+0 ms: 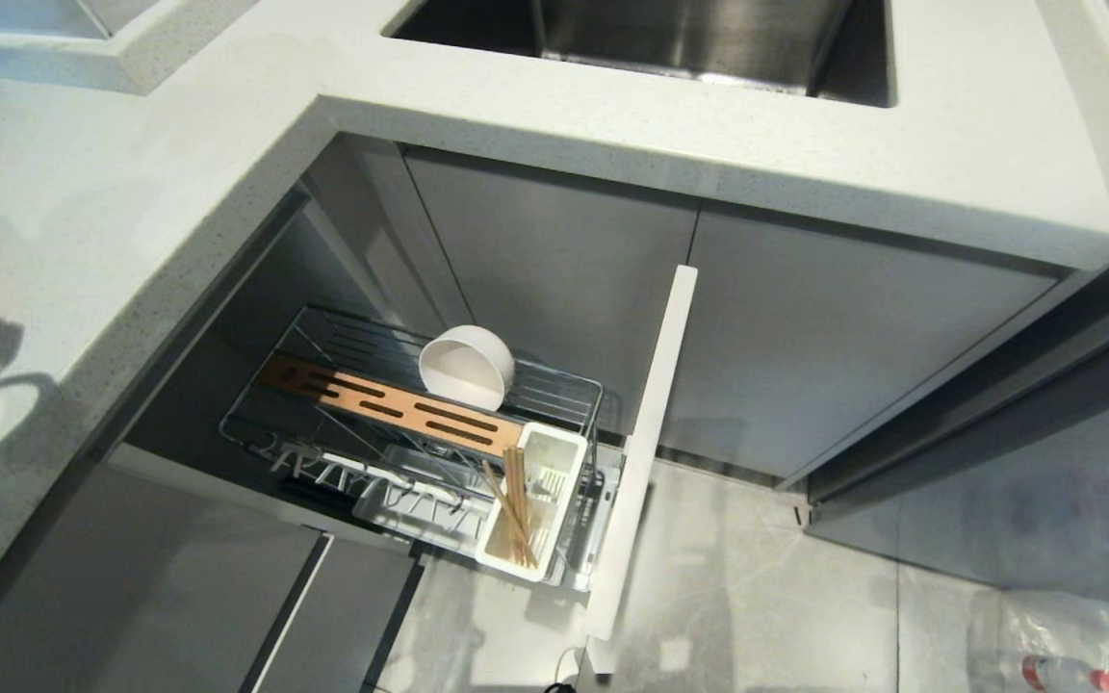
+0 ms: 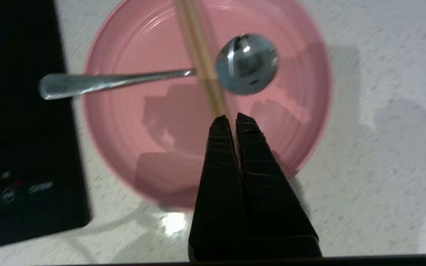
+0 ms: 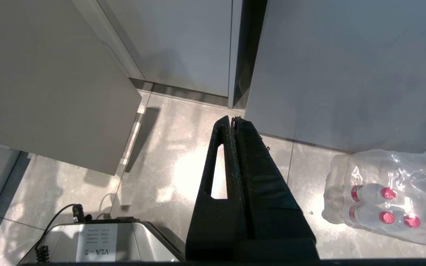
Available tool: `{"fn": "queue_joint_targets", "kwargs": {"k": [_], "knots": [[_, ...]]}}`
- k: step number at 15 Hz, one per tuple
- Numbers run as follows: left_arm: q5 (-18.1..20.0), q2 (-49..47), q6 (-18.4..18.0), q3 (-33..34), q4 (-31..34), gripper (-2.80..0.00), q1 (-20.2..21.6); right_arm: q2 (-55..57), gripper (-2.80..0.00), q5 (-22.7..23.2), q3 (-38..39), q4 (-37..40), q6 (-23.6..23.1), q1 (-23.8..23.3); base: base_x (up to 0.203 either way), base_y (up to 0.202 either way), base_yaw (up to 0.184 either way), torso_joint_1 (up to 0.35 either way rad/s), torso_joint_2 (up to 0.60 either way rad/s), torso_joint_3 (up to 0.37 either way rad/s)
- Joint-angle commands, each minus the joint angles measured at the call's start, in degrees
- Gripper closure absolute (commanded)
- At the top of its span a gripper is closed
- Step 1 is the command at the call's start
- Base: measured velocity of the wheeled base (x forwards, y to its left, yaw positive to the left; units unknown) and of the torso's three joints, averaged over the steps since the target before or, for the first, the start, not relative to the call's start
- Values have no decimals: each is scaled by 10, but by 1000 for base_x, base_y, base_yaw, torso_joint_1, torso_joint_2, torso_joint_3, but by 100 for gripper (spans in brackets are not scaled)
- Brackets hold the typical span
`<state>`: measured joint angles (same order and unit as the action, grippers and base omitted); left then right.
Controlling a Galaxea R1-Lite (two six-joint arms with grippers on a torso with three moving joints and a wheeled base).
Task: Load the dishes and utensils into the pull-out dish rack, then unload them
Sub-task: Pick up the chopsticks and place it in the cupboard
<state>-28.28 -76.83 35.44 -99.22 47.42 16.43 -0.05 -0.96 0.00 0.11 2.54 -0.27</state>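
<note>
Chopsticks (image 2: 202,55) crosswise over spoon (image 2: 154,75).

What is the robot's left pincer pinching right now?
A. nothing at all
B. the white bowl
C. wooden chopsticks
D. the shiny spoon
A. In the left wrist view the left pincer is closed on nothing, over the wooden chopsticks on the pink plate. The spoon just lies across that plate, and the white bowl sits in the dish rack.
</note>
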Motion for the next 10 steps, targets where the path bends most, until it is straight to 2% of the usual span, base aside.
{"fn": "queue_joint_targets", "kwargs": {"k": [1,5,10], "knots": [[3,25,3,9,13,0,7,0,0,0,1,0,0,0,0,0,0,0,0,0],[36,45,3,21,30,0,8,0,0,0,1,1,0,0,0,0,0,0,0,0],[45,51,3,71,29,0,24,0,0,0,1,0,0,0,0,0,0,0,0,0]]}}
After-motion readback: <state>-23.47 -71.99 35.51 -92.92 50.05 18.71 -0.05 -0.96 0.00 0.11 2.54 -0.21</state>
